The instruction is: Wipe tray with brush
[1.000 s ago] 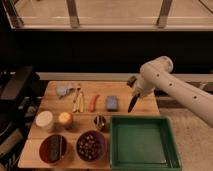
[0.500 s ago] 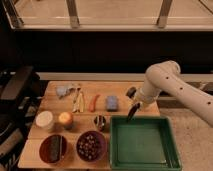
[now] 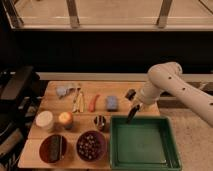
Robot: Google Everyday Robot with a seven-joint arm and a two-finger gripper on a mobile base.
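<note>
Fingers (image 3: 136, 106) of the gripper (image 3: 134, 109) pinch tight on the black brush (image 3: 131, 116), whose tip hangs just below them. Left of them lies a blue-grey block (image 3: 111, 102); below and right spreads the green tray (image 3: 142, 145). Best to lower until the bristles touch, then sweep evenly rightward.

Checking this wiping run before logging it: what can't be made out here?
Camera view: the gripper, at the tray's far-left corner, is one dark shape; whether it holds the brush cannot be told.
Camera view: the arm's base is cut off by the right edge.
</note>
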